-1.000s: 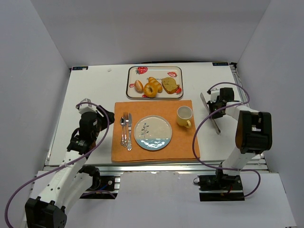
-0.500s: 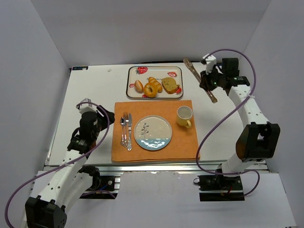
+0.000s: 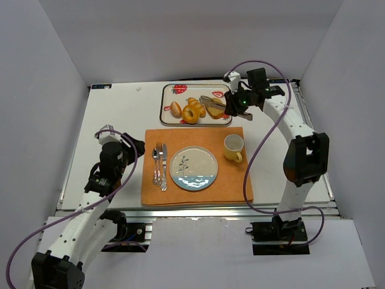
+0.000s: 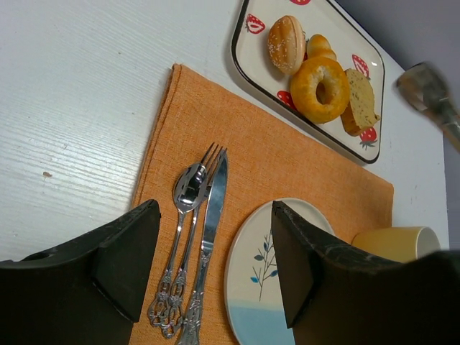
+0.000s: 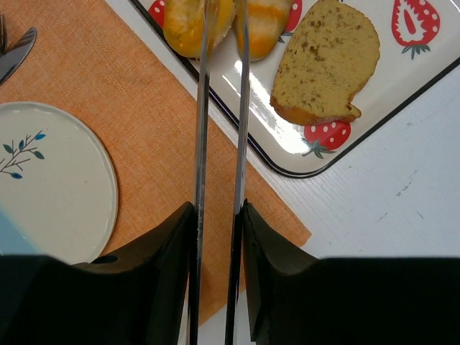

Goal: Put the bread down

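Note:
A strawberry-print tray at the back holds a round roll, a bagel, a croissant and a bread slice. My right gripper is part open, holding metal tongs, whose tips hang over the tray's right part. In the right wrist view the gripper holds the tongs with arms slightly apart, tips over the bagel, left of the slice. My left gripper is open and empty left of the placemat; the left wrist view shows it above the cutlery.
An orange placemat carries a plate, a yellow cup to its right, and a spoon, fork and knife to its left. White walls close in on three sides.
My right arm has swung from the table's right side up and left to the tray, carrying the tongs. The left arm has not moved.

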You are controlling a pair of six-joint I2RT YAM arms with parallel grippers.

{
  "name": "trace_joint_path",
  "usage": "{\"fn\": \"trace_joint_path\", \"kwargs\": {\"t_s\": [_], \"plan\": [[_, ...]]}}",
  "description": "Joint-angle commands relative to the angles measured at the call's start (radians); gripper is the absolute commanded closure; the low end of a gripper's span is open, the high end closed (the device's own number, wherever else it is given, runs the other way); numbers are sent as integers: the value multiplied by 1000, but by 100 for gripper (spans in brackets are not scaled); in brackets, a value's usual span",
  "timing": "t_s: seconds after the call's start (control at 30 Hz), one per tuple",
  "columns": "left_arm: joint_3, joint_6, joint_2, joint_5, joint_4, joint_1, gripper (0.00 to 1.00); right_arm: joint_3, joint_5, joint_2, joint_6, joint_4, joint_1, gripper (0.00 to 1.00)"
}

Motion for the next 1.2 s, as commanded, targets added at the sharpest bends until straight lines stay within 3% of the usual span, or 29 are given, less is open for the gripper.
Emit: {"fn": "trace_joint_path", "kwargs": {"t_s": [0.0, 0.73, 1.17], "plan": [[-12, -19, -22, -6, 17, 5, 27, 91, -8, 18, 18, -11, 27, 62], [-8, -21, 2, -14, 22, 5, 27, 171, 145, 163, 30, 66, 108, 55], [-1, -13, 34, -14, 43, 4, 27, 151, 141, 189, 55, 61, 120, 50]]}}
